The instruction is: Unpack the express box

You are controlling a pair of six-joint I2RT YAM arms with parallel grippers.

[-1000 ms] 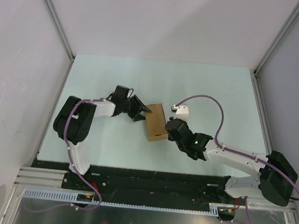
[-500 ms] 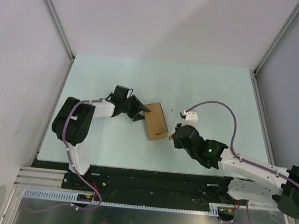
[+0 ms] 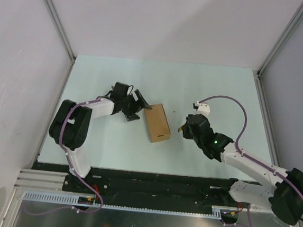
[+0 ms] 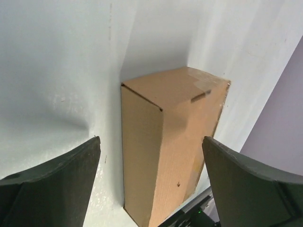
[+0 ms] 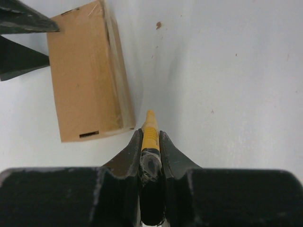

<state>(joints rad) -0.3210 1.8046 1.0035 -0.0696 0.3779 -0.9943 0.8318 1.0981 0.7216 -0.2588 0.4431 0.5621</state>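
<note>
**Left jaws spread, right arm backs off with the knife**

Since a second ago the left gripper (image 3: 140,111) has gone from half closed to wide open at the left end of the express box (image 3: 157,123). The right gripper (image 3: 184,128) has drawn away from the box's right side and now sits apart from it on the right. The box itself has hardly shifted.

Nearest the camera, a black base plate (image 3: 150,185) carries both arm bases, and purple cables (image 3: 231,107) loop along the arms. A green light (image 3: 214,142) glows on the right arm.

At mid-table the box lies flat on the pale mint table (image 3: 212,87), its long side running near to far. The wrist view shows the left fingers (image 4: 52,184) standing on either side of its end without clamping it. One tip sits close against a far corner; whether it touches cannot be told.

The right fingers (image 5: 173,156) are pressed together on a slim yellow-and-black utility knife (image 5: 150,130), its tip pointing past the box's near right corner and clear of it.

The box is plain brown card, with a strip of clear tape (image 4: 199,82) on one end and a small slot near an edge. A brown speck (image 5: 158,24) lies on the table beyond.

Farther back, aluminium posts (image 3: 53,17) frame plain pale walls (image 3: 164,24).
</note>
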